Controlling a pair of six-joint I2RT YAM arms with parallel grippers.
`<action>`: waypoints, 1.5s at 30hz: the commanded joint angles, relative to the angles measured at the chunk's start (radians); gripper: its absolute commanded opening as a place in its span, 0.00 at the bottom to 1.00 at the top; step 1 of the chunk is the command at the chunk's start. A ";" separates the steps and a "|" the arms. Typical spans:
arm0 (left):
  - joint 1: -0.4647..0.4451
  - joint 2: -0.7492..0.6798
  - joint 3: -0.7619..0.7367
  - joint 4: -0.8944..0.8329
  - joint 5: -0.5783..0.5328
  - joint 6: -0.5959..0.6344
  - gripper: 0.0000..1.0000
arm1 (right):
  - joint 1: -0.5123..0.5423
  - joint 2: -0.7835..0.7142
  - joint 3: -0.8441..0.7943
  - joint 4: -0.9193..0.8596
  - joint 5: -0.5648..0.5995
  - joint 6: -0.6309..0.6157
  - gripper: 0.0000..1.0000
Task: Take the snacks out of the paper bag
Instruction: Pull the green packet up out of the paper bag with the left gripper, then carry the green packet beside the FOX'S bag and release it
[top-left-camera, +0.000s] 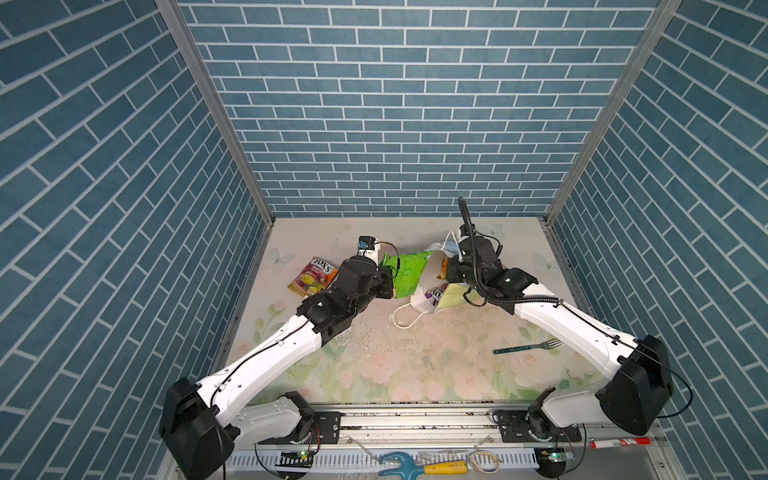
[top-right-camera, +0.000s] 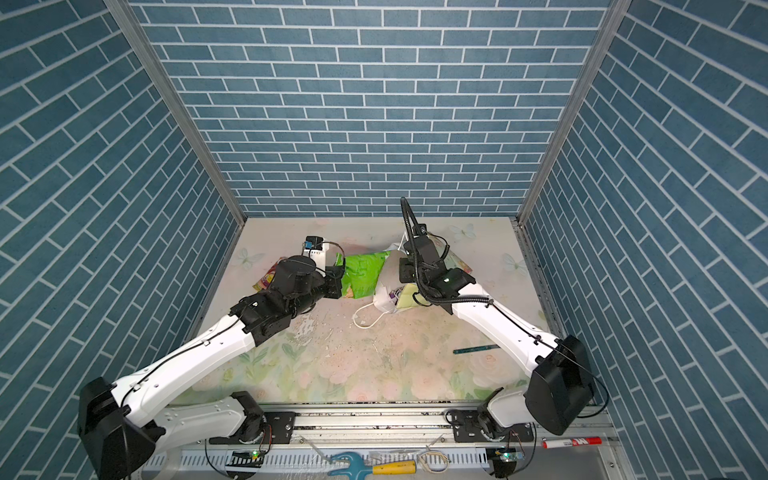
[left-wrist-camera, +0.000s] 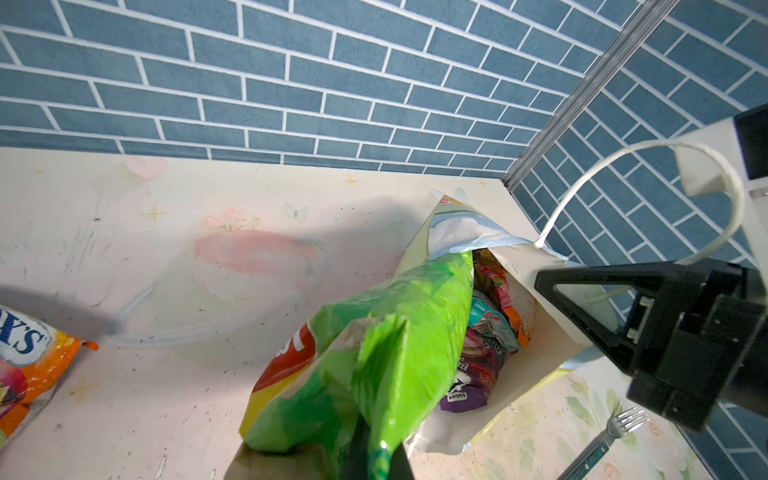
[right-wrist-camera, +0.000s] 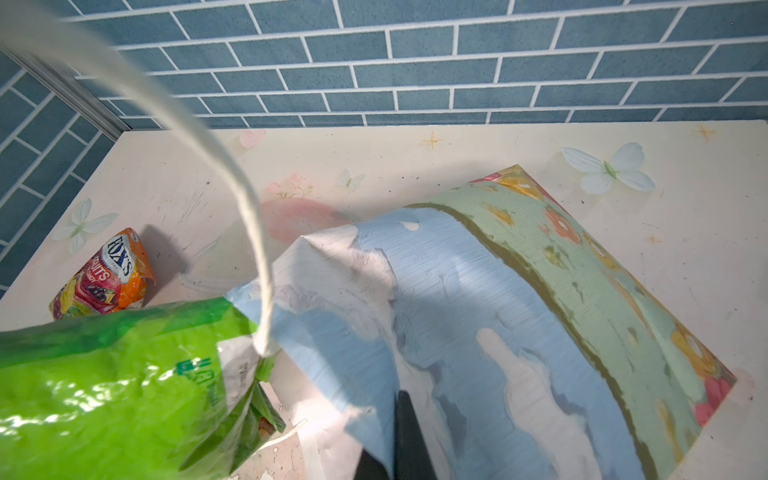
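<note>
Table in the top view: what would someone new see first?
The bright green bag in the middle of the table stands out most. It is pinched in the left fingers and sticks partly out of the paper bag, which lies on its side with the right fingers gripping its wall. A colourful FOX'S packet lies alone farther left.

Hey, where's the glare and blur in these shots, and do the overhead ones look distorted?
Right wrist view: glare patches on the green chip bag; the cord handle smears into a soft blur near the lens. Left wrist view: a dark shadow falls on the table beside the FOX'S packet. Both top views: the brick walls splay outward, wide-angle style.
</note>
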 joint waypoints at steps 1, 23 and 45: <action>0.020 -0.034 0.016 -0.037 -0.020 0.017 0.00 | -0.001 -0.020 -0.004 0.003 0.013 -0.050 0.00; 0.168 -0.061 0.117 -0.238 -0.040 0.001 0.00 | -0.003 -0.037 -0.052 0.034 0.001 -0.117 0.00; 0.585 0.128 0.086 -0.155 0.006 -0.077 0.00 | -0.003 -0.021 -0.062 0.055 -0.024 -0.109 0.00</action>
